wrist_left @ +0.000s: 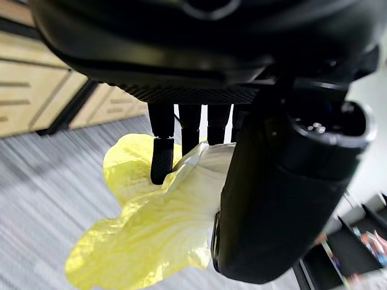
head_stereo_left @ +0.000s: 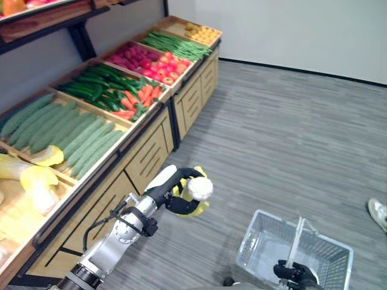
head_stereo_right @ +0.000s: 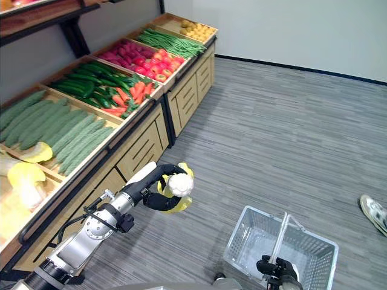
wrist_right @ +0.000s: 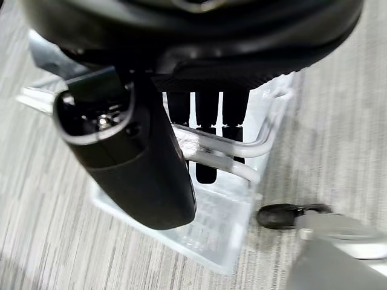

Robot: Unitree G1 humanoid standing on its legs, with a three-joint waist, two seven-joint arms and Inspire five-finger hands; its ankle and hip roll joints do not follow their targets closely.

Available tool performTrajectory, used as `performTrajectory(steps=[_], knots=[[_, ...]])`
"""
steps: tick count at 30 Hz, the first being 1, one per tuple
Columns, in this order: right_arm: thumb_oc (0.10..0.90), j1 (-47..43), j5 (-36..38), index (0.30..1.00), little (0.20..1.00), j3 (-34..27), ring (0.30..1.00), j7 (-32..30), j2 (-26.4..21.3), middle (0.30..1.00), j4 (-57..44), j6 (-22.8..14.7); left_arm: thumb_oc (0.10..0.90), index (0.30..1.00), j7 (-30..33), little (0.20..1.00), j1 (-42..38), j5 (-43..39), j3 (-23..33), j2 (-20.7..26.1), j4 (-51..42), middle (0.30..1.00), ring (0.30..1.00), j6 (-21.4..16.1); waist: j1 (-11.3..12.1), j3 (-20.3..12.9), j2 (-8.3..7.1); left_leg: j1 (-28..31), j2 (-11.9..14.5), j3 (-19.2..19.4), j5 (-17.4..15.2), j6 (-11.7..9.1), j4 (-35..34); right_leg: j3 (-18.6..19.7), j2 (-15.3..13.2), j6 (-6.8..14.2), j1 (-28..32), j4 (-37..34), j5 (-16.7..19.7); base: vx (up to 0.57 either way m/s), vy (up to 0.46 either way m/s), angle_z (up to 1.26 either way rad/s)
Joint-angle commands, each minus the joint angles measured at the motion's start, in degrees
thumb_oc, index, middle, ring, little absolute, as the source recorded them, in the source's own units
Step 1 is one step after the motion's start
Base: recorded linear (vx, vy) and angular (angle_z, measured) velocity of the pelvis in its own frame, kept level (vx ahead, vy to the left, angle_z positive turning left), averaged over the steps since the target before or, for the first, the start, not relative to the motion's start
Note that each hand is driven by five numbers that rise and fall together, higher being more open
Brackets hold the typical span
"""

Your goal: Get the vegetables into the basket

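Note:
My left hand [head_stereo_left: 176, 194] is shut on a yellow-leafed cabbage [head_stereo_left: 198, 192] with a white stem, held in the air over the grey floor between the produce stand and the basket. In the left wrist view the fingers [wrist_left: 162, 158] curl over the cabbage [wrist_left: 151, 229] and the thumb presses its side. The grey plastic basket [head_stereo_left: 266, 232] hangs at the lower right, and my right hand [head_stereo_left: 296, 273] is shut on its handle [wrist_right: 217, 145]. The basket looks empty.
The wooden produce stand [head_stereo_left: 151, 151] runs along the left, holding more cabbages [head_stereo_left: 33, 181], pale green gourds [head_stereo_left: 66, 136], cucumbers [head_stereo_left: 97, 84], carrots [head_stereo_left: 142, 96], red vegetables [head_stereo_left: 151, 60] and green beans [head_stereo_left: 175, 43]. A person's shoe [head_stereo_left: 378, 212] shows at the right edge.

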Motion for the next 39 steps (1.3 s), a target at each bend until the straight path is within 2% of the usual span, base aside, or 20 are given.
performTrajectory(steps=[1, 2, 7, 13, 22, 30, 39], knots=[[0.400, -3.45, 1.27, 0.300, 0.300, 1.74, 0.300, -0.34, -2.76, 0.300, -2.74, -4.54, 0.400, 0.300, 4.22, 0.300, -1.87, 1.57, 5.28, 0.80, -7.30, 0.300, 0.300, -4.19, 2.86, 0.33, 1.12, -5.49, -8.73, -9.12, 1.46, 1.91, -2.53, -0.91, 2.79, 4.62, 4.21, -0.25, -5.11, 0.04, -0.177, -1.20], [0.400, -4.70, 1.87, 0.300, 0.300, 3.23, 0.300, 0.25, -3.00, 0.300, -2.02, -4.56, 0.400, 0.300, 5.20, 0.300, -0.06, 1.12, 6.77, 0.92, -8.52, 0.300, 0.300, -4.12, 4.77, 0.75, 1.72, -7.10, -12.72, -15.35, 1.98, 2.83, -2.79, 3.58, 4.82, 4.27, 3.87, -0.79, -4.22, 0.03, -0.098, -1.51], [0.400, -4.38, 2.95, 0.300, 0.300, 3.92, 0.300, 0.65, -2.88, 0.300, -2.48, -4.70, 0.400, 0.300, 4.89, 0.300, 1.03, 0.78, 6.92, 1.33, -9.09, 0.300, 0.300, -4.23, 4.30, -0.31, 2.56, -4.11, -11.79, -14.18, 2.53, 3.53, -6.12, 5.30, 5.53, 4.39, 4.91, -3.08, -3.52, 0.06, 0.004, -1.38], [0.400, -3.22, 3.29, 0.300, 0.300, 3.97, 0.300, 0.65, -2.72, 0.300, -5.91, -4.90, 0.400, 0.300, 4.48, 0.300, 1.61, 0.90, 6.94, 1.56, -8.79, 0.300, 0.300, -3.88, 3.25, -1.26, 3.03, -1.92, -11.54, -12.27, 3.06, 4.16, -8.36, 5.12, 4.77, 4.76, 5.94, -4.06, -3.31, 0.05, 0.063, -0.01], [0.400, -3.34, 1.68, 0.300, 0.300, 3.28, 0.300, 0.18, -4.26, 0.300, -12.16, -4.68, 0.400, 0.300, 3.70, 0.300, 1.87, 1.10, 6.88, 2.46, -8.90, 0.300, 0.300, -3.62, 3.22, -2.70, 3.33, 0.92, -11.44, -11.47, 2.29, 4.75, -9.78, 5.02, 3.61, 4.98, 7.36, -3.70, -4.27, 0.06, 0.045, -0.03], [0.400, -7.55, -1.33, 0.300, 0.300, 5.66, 0.300, -0.79, -7.38, 0.300, -17.22, -4.37, 0.400, 0.300, 3.35, 0.300, -1.26, 1.16, 4.21, 1.99, -9.50, 0.300, 0.300, -3.24, 3.26, -3.28, 3.33, 1.68, -11.23, -11.27, 2.20, 4.64, -10.64, 5.20, 3.46, 5.25, 7.84, -5.10, -3.75, 0.01, 0.008, 0.02], [0.400, -15.75, -3.66, 0.300, 0.300, 9.07, 0.300, -1.39, -10.31, 0.300, -14.64, -3.17, 0.400, 0.300, 1.66, 0.300, -4.23, -1.08, 1.30, 2.55, -12.62, 0.300, 0.300, -3.44, 4.75, -3.55, 3.47, 2.45, -11.20, -11.97, 1.91, 4.68, -10.74, 4.08, 3.22, 5.36, 9.36, -6.00, -3.85, 0.00, 0.001, 0.01]])
